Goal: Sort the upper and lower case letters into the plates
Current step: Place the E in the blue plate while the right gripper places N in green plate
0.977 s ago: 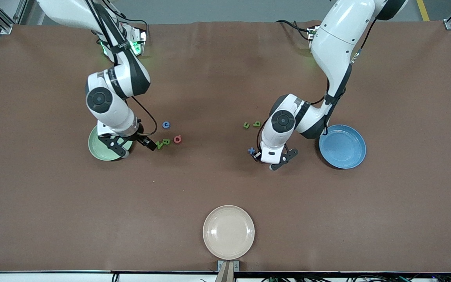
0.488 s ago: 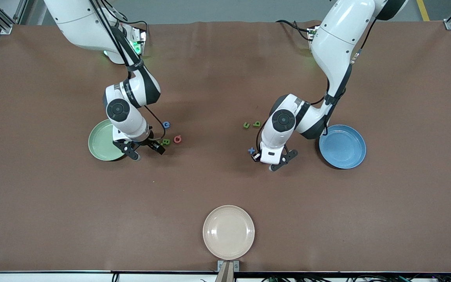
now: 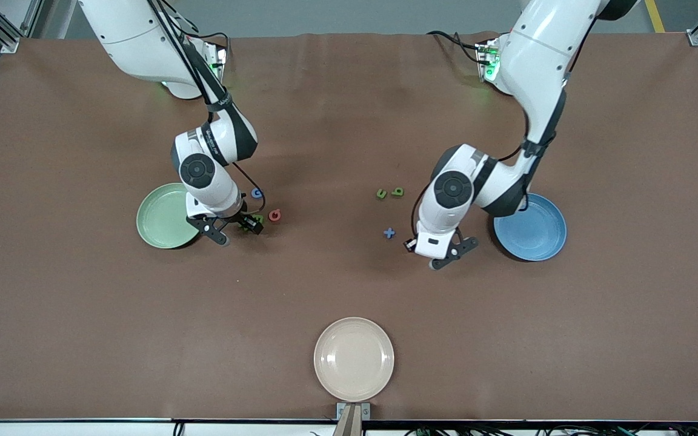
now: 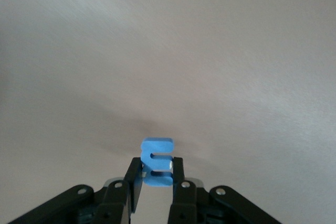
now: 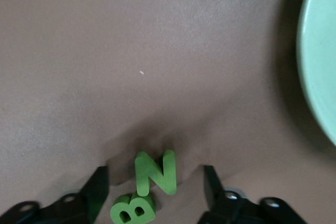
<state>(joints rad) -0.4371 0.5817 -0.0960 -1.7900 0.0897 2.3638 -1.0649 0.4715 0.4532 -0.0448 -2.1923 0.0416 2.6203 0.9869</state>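
Two changes mark this moment, one at each arm.

1. Right arm. The pale green plate lies bare toward the right arm's end of the surface. A second ago the right tool hung over that plate's rim. It has since crossed to the letters beside the plate and come down. In the right wrist view its fingers straddle the green N. They stand apart from it on both sides, so nothing is gripped yet. The green B touches the N. A closing tool could catch both, so the grasp needs care.

2. Loose letters. The blue c and the pinkish red G lie just beside the right tool. Near the middle lie two small green letters, untouched. The blue x sits nearer the front camera than these.

3. Left arm. The left tool has finished closing and has drawn away from the x toward the blue plate. In the left wrist view it is clamped on a blue letter that resembles an E. The letter is held clear of the surface.

4. Task status. Both plates are bare. The first delivery, probably to the blue plate, is under way.
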